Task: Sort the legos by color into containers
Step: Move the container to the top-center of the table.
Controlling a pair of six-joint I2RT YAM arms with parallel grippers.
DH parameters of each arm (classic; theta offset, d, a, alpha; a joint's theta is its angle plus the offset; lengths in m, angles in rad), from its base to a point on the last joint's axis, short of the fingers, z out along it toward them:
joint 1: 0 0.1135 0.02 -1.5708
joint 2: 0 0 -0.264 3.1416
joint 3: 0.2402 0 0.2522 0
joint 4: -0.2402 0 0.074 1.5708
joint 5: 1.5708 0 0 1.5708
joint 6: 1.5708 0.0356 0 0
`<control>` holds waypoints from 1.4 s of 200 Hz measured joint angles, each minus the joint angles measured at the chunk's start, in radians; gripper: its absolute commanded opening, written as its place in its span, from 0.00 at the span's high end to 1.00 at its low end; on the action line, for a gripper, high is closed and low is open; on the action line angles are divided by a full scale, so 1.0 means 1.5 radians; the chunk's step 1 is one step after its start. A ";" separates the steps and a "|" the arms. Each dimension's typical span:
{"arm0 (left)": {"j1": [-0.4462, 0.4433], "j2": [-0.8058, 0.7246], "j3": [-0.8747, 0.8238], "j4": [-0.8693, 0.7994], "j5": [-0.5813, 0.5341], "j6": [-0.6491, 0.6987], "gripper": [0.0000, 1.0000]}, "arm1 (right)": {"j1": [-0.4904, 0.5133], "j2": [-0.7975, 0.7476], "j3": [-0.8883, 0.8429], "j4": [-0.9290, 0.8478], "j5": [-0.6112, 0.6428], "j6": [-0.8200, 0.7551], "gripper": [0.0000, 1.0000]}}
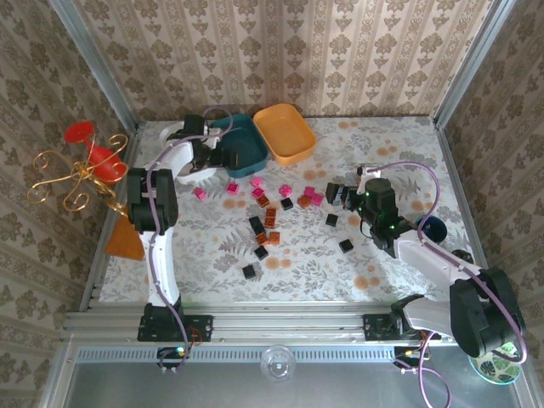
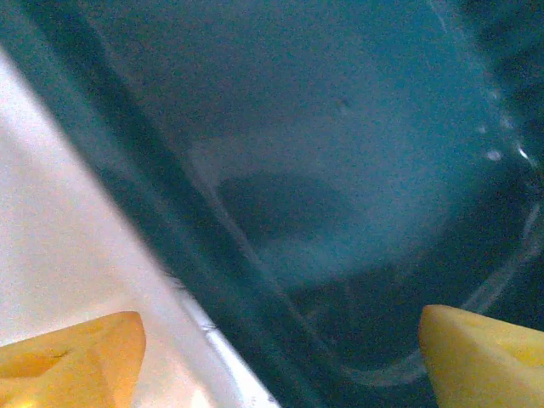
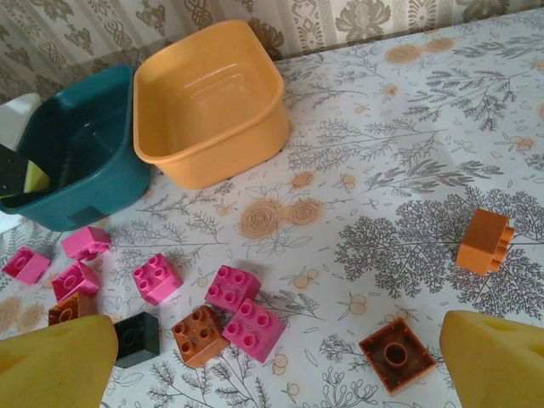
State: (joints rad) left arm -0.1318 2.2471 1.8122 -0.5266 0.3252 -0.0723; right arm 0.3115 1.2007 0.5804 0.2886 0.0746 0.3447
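The legos lie scattered on the flowered cloth mid-table: pink (image 1: 232, 188), orange (image 1: 270, 217) and black (image 1: 255, 225) ones. The containers stand at the back left: the white tray (image 1: 201, 177), the teal tray (image 1: 251, 144) and the orange tray (image 1: 285, 132). My left gripper (image 1: 219, 155) hangs open with the side walls of the teal and white trays between its fingers. My right gripper (image 3: 276, 374) is open well above the cloth. Ahead of it lie two pink legos (image 3: 231, 287), an orange one (image 3: 200, 336), a black one (image 3: 136, 338) and an upturned orange one (image 3: 397, 354).
A small blue cup (image 1: 432, 228) sits by the right arm. An orange-brown mat (image 1: 126, 240) lies at the table's left edge, with a red and gold ornament stand (image 1: 85, 166) behind it. Papered walls close off the back and sides. Another orange lego (image 3: 484, 240) stands apart at the right.
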 measured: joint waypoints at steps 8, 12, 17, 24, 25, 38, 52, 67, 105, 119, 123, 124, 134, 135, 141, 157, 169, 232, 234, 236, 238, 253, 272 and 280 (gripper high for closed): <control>0.007 0.001 0.013 -0.005 -0.001 -0.002 0.15 | 0.000 0.000 0.000 -0.001 0.000 0.000 0.01; 0.011 0.003 0.025 -0.008 -0.002 -0.002 0.15 | 0.000 0.000 0.000 -0.001 0.000 0.000 0.01; 0.014 0.007 0.042 -0.009 -0.003 -0.002 0.16 | 0.000 0.000 0.000 -0.001 0.000 0.000 0.01; 0.019 0.016 0.068 -0.009 -0.006 -0.002 0.17 | 0.000 0.000 0.000 -0.001 0.000 0.000 0.01; 0.019 0.017 0.071 -0.010 -0.006 -0.002 0.17 | 0.000 0.000 0.000 -0.001 0.000 0.000 0.01; 0.025 0.038 0.123 -0.012 -0.008 -0.002 0.20 | 0.000 0.000 0.000 -0.001 0.000 0.000 0.01; 0.024 0.066 0.175 -0.017 -0.010 -0.002 0.24 | 0.000 0.000 0.000 -0.001 0.000 0.000 0.01; 0.020 0.098 0.224 -0.035 -0.013 -0.001 0.26 | 0.000 0.000 0.000 -0.002 0.000 0.000 0.01; 0.002 0.150 0.282 -0.091 -0.041 0.002 0.33 | 0.000 0.000 0.000 -0.005 0.002 0.000 0.01; -0.004 0.152 0.282 -0.108 -0.047 0.005 0.37 | 0.000 0.001 0.000 -0.006 0.003 0.000 0.01; -0.005 0.152 0.282 -0.111 -0.048 0.007 0.38 | 0.000 0.001 0.000 -0.006 0.003 0.000 0.01; -0.006 0.152 0.282 -0.112 -0.048 0.007 0.38 | 0.000 0.001 0.000 -0.006 0.003 0.000 0.01; -0.011 0.152 0.282 -0.115 -0.050 0.010 0.41 | 0.000 0.003 0.000 -0.006 0.003 0.000 0.01; -0.012 0.152 0.282 -0.116 -0.050 0.012 0.41 | 0.000 0.003 0.000 -0.006 0.003 0.000 0.01; -0.016 0.152 0.282 -0.118 -0.051 0.013 0.42 | 0.000 0.004 0.000 -0.006 0.003 0.000 0.01; -0.025 0.152 0.282 -0.123 -0.053 0.017 0.45 | 0.000 0.007 0.000 -0.006 0.003 0.000 0.01; -0.033 0.152 0.282 -0.123 -0.053 0.020 0.48 | 0.000 0.008 0.000 -0.006 0.003 0.000 0.01; -0.064 0.179 0.347 -0.127 -0.037 0.027 0.42 | 0.000 0.035 0.000 -0.007 0.003 0.000 0.01; -0.065 0.181 0.352 -0.129 -0.037 0.029 0.40 | 0.000 0.036 0.000 -0.007 0.003 0.000 0.01; -0.065 0.183 0.356 -0.129 -0.036 0.028 0.39 | 0.000 0.037 0.000 -0.007 0.003 0.000 0.01; -0.065 0.184 0.361 -0.129 -0.035 0.028 0.37 | 0.000 0.038 0.000 -0.007 0.003 0.000 0.01; -0.070 0.188 0.381 -0.129 -0.035 0.033 0.29 | 0.003 0.046 0.005 -0.021 0.002 0.001 0.02; -0.074 0.179 0.383 -0.124 -0.040 0.030 0.23 | 0.014 0.055 0.024 -0.045 0.000 0.001 0.02; -0.075 0.163 0.363 -0.112 -0.043 0.029 0.22 | 0.031 0.059 0.036 -0.053 -0.002 -0.001 0.03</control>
State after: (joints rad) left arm -0.2436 2.4916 2.3562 -0.6941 0.2611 -0.0292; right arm 0.3576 1.2896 0.6342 0.2085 0.0723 0.3435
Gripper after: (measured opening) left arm 0.763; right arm 0.979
